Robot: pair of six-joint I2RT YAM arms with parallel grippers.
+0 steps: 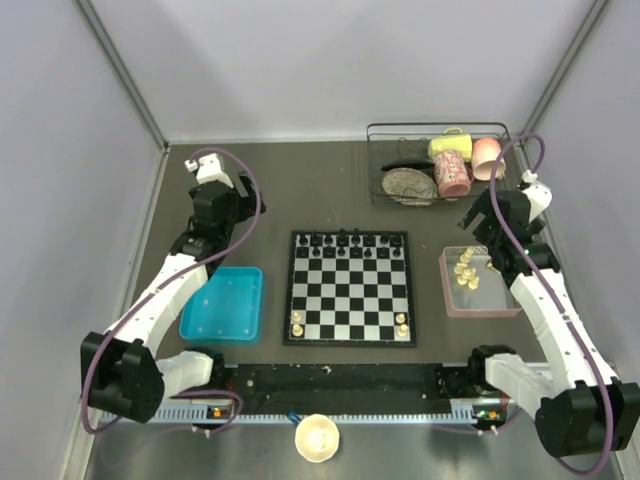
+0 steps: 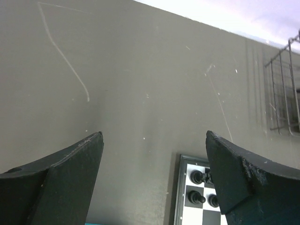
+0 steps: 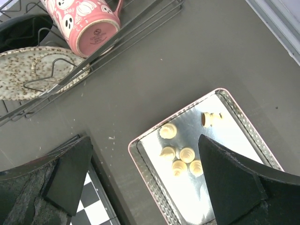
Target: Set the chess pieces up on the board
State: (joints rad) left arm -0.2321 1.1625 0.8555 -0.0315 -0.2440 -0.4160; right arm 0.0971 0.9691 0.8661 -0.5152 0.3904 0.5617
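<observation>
The chessboard (image 1: 349,310) lies in the table's middle, with a row of black pieces along its far edge. Four cream chess pieces stand on its near corners, two left (image 1: 297,324) and two right (image 1: 401,325). Several more cream pieces (image 1: 466,270) lie in the pinkish-grey tray (image 1: 450,303) right of the board; they show in the right wrist view (image 3: 179,157). My right gripper (image 3: 145,143) is open and empty above the tray's far left corner (image 3: 136,143). My left gripper (image 2: 154,136) is open and empty, high over bare table left of the board's far corner (image 2: 180,187).
A blue tray (image 1: 224,304) lies left of the board. A wire rack (image 1: 380,180) at the back right holds mugs and a speckled plate (image 3: 28,70). A cream bowl (image 1: 317,437) sits at the near edge.
</observation>
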